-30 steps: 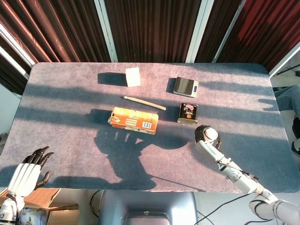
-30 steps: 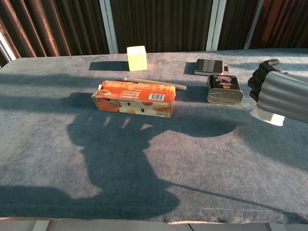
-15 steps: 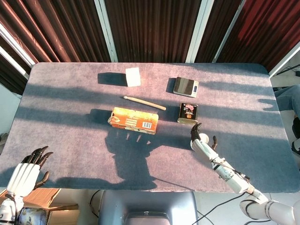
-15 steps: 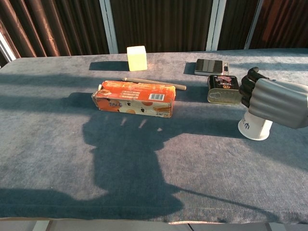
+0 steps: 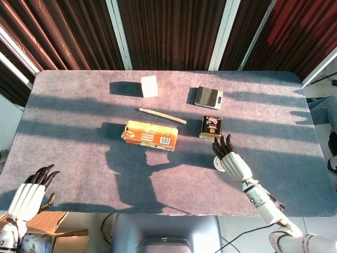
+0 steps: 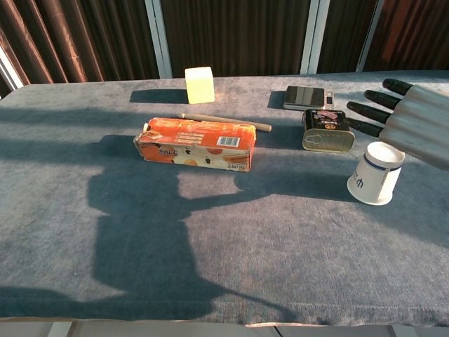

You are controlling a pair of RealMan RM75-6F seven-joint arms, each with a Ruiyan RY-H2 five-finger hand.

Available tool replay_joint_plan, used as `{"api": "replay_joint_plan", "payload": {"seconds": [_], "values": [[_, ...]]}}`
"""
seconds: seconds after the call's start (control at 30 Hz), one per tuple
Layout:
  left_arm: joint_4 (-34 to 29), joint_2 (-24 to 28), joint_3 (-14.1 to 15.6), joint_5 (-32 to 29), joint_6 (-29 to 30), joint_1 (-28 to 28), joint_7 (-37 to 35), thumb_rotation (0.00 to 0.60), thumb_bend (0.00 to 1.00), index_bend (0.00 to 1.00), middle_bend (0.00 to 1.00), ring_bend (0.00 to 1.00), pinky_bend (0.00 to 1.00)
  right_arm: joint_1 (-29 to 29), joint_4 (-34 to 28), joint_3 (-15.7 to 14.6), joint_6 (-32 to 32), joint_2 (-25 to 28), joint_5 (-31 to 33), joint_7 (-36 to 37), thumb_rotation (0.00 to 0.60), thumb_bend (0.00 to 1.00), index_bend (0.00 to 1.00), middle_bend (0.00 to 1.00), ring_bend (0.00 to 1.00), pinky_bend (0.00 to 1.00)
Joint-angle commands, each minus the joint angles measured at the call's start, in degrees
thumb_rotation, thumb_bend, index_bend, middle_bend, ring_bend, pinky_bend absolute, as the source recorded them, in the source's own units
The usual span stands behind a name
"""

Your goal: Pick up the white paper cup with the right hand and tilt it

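Grey-blue felt covers the desk [image 6: 210, 246], which is striped with sunlight and a large dark shadow across its near half. Next in size, an orange carton [image 5: 150, 135] lies on its side near the middle of the desk, its long face printed with a barcode in the chest view [image 6: 196, 143]. The right robot hand [image 6: 414, 116] hangs above the right part of the desk with its dark fingers [image 6: 365, 111] stretched out straight and apart, holding nothing; from the head view it shows at [image 5: 229, 156], just over the cup. The left robot hand [image 5: 32, 188] sits off the near left corner of the desk, fingers extended and slightly spread, empty as well.

The white paper cup [image 6: 376, 173] stands on the desk just under the right robot hand, mouth down and wider at the bottom, with a dark band near its top and a small dark mark on its side; whether the palm touches it cannot be told. Behind it lies a flat tin [image 6: 327, 129] with a printed label. A small digital scale [image 6: 306, 97] rests further back. A pale yellow cube [image 6: 200, 84] sits toward the far edge, left of the scale. A thin wooden stick [image 5: 162, 115] lies aslant between the cube and the carton.
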Motion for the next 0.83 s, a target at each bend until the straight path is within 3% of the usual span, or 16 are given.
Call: {"api": "replay_joint_plan", "payload": {"seconds": [0.03, 0.17, 0.27, 0.37, 0.53, 0.83], "values": [[0.1, -0.1, -0.1, 0.0, 0.2, 0.0, 0.0, 0.6, 0.4, 0.21, 0.09, 0.1, 0.29, -6.3, -22.3, 1.8, 3.4, 15.2, 4.8, 34.4, 0.6, 0.35, 0.16, 0.15, 0.13, 0.27], [0.2, -0.3, -0.2, -0.3, 0.2, 0.0, 0.3, 0.6, 0.41, 0.21, 0.09, 0.1, 0.29, -10.6, -15.6, 1.4, 14.3, 14.9, -1.3, 50.6, 0.6, 0.35, 0.13, 0.15, 0.13, 0.27], [0.2, -0.5, -0.3, -0.1, 0.4, 0.1, 0.6, 0.6, 0.4, 0.21, 0.09, 0.1, 0.29, -13.6, -9.1, 1.2, 20.3, 11.8, -1.6, 59.3, 0.6, 0.35, 0.11, 0.15, 0.12, 0.26], [0.5, -0.7, -0.3, 0.2, 0.7, 0.1, 0.9, 0.6, 0.4, 0.21, 0.09, 0.1, 0.29, -15.4, -4.1, 1.0, 22.5, 9.3, -0.1, 66.3, 0.6, 0.35, 0.1, 0.14, 0.12, 0.26], [1.0, -1.2, -0.5, 0.2, 0.7, 0.0, 1.0, 0.6, 0.4, 0.21, 0.09, 0.1, 0.29, -16.1, -1.9, 1.1, 20.9, 8.7, 2.5, 70.9, 0.6, 0.35, 0.07, 0.12, 0.1, 0.23], [1.1, -1.2, -0.4, 0.4, 0.8, -0.1, 0.8, 0.6, 0.4, 0.21, 0.09, 0.1, 0.29, -16.0, -2.7, 0.0, 20.3, 9.3, 1.2, 71.5, 0.6, 0.35, 0.07, 0.12, 0.1, 0.23]]}}
